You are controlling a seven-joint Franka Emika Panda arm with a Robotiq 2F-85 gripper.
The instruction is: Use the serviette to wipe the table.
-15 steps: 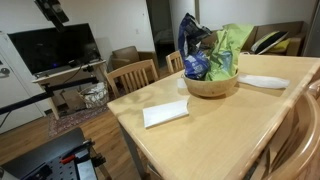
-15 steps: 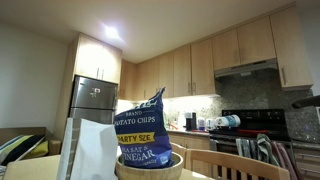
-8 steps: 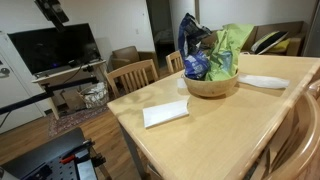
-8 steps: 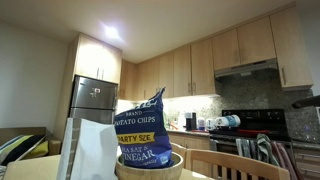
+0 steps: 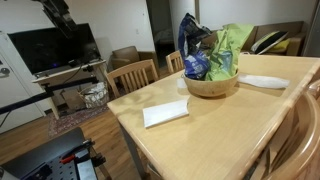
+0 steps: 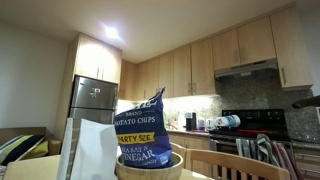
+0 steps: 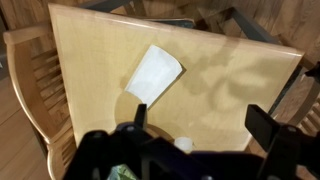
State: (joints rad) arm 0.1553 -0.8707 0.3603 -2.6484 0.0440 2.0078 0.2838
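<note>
My pincer [image 7: 203, 128] hangs spread wide above the desk [image 7: 235, 70]; I should descend squarely over the serviette [image 7: 155, 73] (lying flat), pinching its middle before sweeping.

**Room setting.** In an exterior view we find a dark television [image 5: 65, 48] at ten o'clock against a white wall [image 5: 120, 20]. A wooden floor [image 5: 25, 140] lies at eight o'clock. A slatted chair [image 5: 133, 75] stands just beside the far edge of the pale table [image 5: 200, 135].

In an exterior view we note wooden cabinets [image 6: 200, 65] spanning ten to two o'clock. A steel refrigerator [image 6: 93, 100] stands at nine o'clock and a lit ceiling light [image 6: 112, 33] at eleven. A range hood [image 6: 250, 68] hangs at two o'clock above a dark backsplash [image 6: 255, 95]. A chair back [image 6: 250, 165] sits at five o'clock.

In the wrist view we see a side chair [image 7: 30, 80] at nine o'clock of the table.
</note>
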